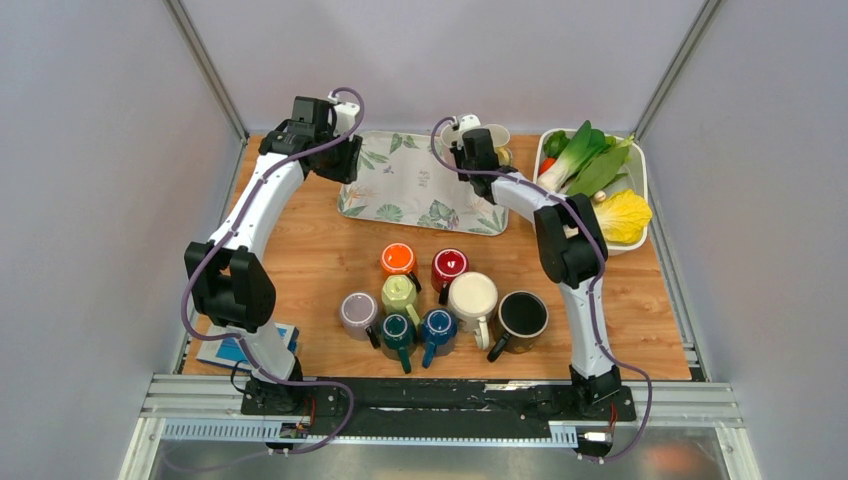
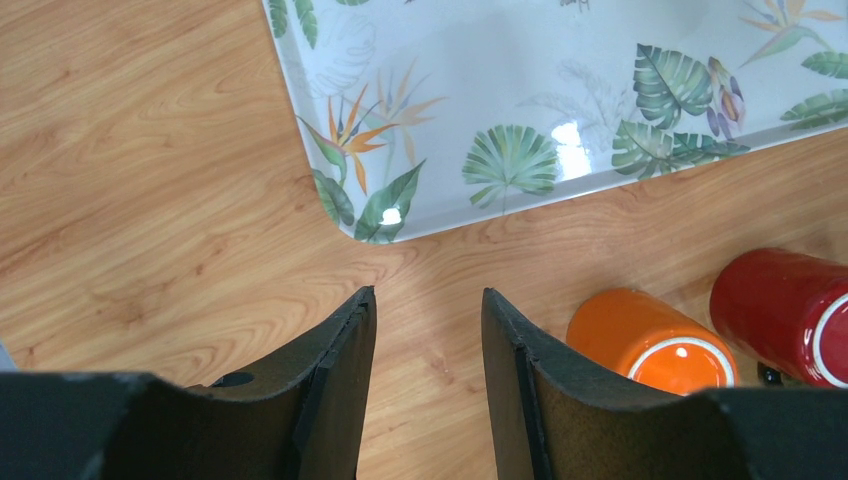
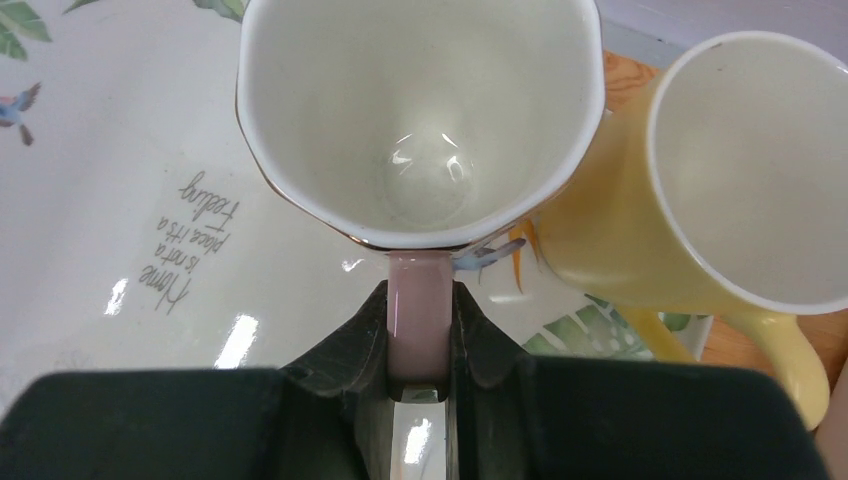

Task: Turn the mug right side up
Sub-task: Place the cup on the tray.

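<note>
Arm on the right (image 1: 565,240) stretches to the floral tray's (image 3: 100,160) far right end, right end effector (image 3: 420,315) clamped on the pink handle (image 3: 420,275) of the white mug (image 3: 420,120), which is mouth up just beside a yellow mug (image 3: 740,170). Left arm (image 1: 250,215) bends over the tabletop (image 2: 150,200), left end effector (image 2: 428,320) apart and empty. Tray print reads "Home is not a place it's a feeling".

Tray (image 3: 80,180) print: "Home is not a place it's a feeling".
</note>
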`<state>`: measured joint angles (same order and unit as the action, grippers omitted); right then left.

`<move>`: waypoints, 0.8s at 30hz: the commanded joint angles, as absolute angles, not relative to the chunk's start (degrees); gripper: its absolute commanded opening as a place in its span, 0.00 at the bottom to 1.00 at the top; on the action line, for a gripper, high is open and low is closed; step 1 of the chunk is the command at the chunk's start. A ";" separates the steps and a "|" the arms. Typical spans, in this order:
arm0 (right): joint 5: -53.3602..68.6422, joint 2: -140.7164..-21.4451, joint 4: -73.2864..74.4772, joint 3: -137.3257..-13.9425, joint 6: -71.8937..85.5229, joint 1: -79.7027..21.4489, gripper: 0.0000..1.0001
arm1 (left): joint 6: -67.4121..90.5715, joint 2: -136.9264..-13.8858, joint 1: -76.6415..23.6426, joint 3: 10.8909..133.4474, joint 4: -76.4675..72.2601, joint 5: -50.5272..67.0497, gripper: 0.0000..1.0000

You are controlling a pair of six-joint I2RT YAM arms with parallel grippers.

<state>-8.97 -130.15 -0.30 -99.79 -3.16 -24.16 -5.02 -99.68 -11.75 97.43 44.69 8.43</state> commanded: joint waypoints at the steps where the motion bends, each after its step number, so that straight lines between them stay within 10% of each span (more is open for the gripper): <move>1: -13.03 -129.46 -8.66 -101.85 -0.94 -23.49 0.00 | -2.83 -99.08 -11.60 98.52 44.26 11.03 0.51; 12: -14.73 -129.93 -8.70 -101.68 2.10 -22.68 0.05 | -3.32 -99.01 -11.59 98.25 44.47 10.52 0.51; 24: -14.09 -127.72 -7.21 -100.57 3.03 -23.12 0.48 | -3.26 -98.35 -11.59 97.68 44.02 9.96 0.51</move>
<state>-13.10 -130.87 -4.32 -99.81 1.76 -23.05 -3.84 -99.81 -11.75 97.43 45.08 10.00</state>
